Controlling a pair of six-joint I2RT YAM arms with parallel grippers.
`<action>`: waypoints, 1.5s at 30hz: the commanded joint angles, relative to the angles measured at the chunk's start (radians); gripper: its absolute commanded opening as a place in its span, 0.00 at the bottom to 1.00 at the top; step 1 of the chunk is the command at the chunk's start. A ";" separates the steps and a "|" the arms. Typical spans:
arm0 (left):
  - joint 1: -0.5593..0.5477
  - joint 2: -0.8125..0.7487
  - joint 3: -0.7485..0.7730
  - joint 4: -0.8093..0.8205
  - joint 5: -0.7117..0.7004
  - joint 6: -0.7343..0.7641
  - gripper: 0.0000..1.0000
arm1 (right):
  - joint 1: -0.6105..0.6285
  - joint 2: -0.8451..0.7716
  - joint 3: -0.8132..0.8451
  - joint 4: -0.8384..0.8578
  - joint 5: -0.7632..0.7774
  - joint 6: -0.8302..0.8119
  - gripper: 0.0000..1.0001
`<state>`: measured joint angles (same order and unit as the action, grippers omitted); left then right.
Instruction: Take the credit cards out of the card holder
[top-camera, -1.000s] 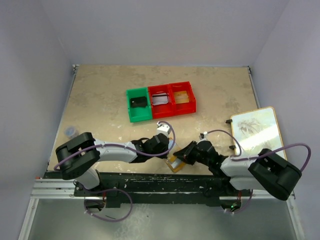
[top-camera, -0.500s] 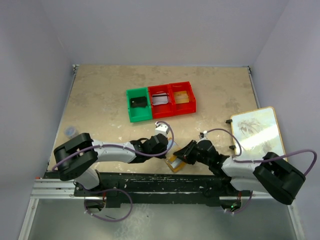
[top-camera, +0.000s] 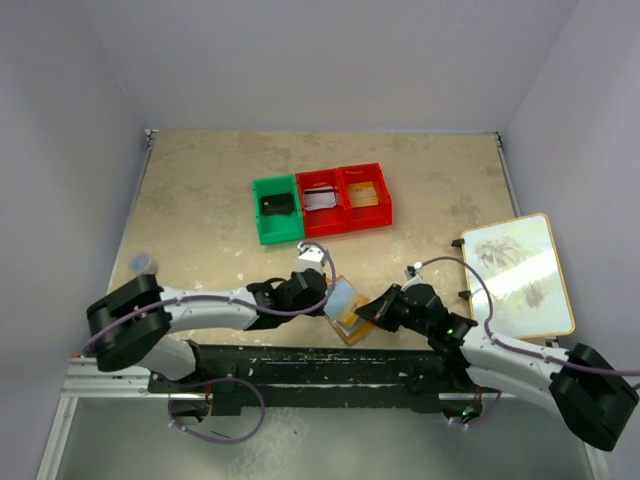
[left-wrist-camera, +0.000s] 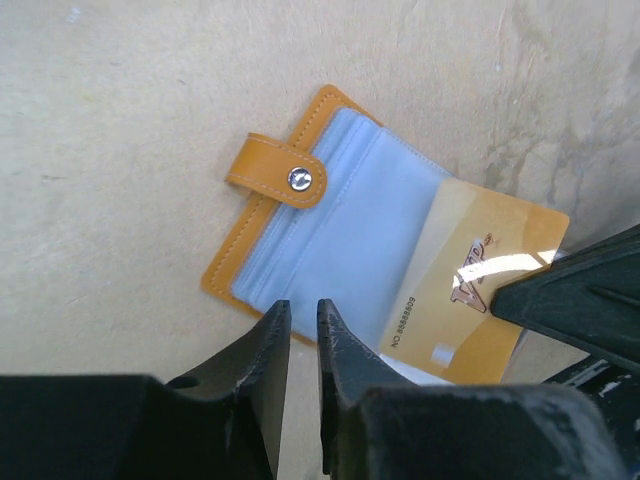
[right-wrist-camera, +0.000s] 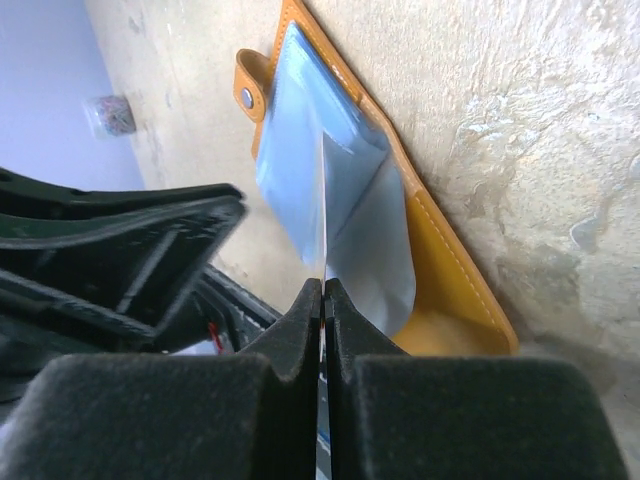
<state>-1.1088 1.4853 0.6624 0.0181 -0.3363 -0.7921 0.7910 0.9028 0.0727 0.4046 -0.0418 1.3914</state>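
Left wrist view has the card holder (left-wrist-camera: 330, 230) lying open on the bench (left-wrist-camera: 120, 100), tab clasp (left-wrist-camera: 278, 172) flopped to the far-left side. A gold-tan card (left-wrist-camera: 470, 300) pokes well out of its right-hand pocket. The holder sits near the front edge, right between the two arms.

The right hand (right-wrist-camera: 322, 295) is clamped fully together on what looks like that card's edge, seen edge-on as a thin line between its tips. The left hand (left-wrist-camera: 300, 335) is barely ajar, just a slit, with nothing in it. It hangs over the near edge of the holder, and I can't tell whether it's actually pressing down.

That's my worry, tbh. If the left hand isn't pinning the holder, pulling the card would probably drag the whole wallet along instead of freeing the card. The blue-grey sleeve looks lifted in the right wrist view too, so it may ride up with the card. The grip is also on a thin edge, so the card could slip or flex out.

The bins are at the far middle of the bench:
- green bin (top-camera: 281, 236), left: a black card (top-camera: 277, 204)
- middle red bin (top-camera: 320, 224): pale cards (top-camera: 321, 199)
- right red bin (top-camera: 368, 218): a gold card (top-camera: 365, 197)
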 joint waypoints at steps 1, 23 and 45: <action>-0.006 -0.177 -0.038 0.001 -0.109 -0.035 0.17 | -0.001 -0.129 0.095 -0.247 0.054 -0.168 0.00; 0.030 -0.675 -0.192 -0.433 -0.536 -0.280 0.66 | -0.008 0.033 0.628 -0.179 0.613 -1.339 0.00; 0.031 -0.731 -0.112 -0.585 -0.481 -0.262 0.67 | -0.383 0.854 1.219 -0.215 0.035 -1.831 0.00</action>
<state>-1.0809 0.7643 0.4793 -0.5423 -0.8097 -1.1023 0.4118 1.7237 1.2419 0.1555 0.0006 -0.4149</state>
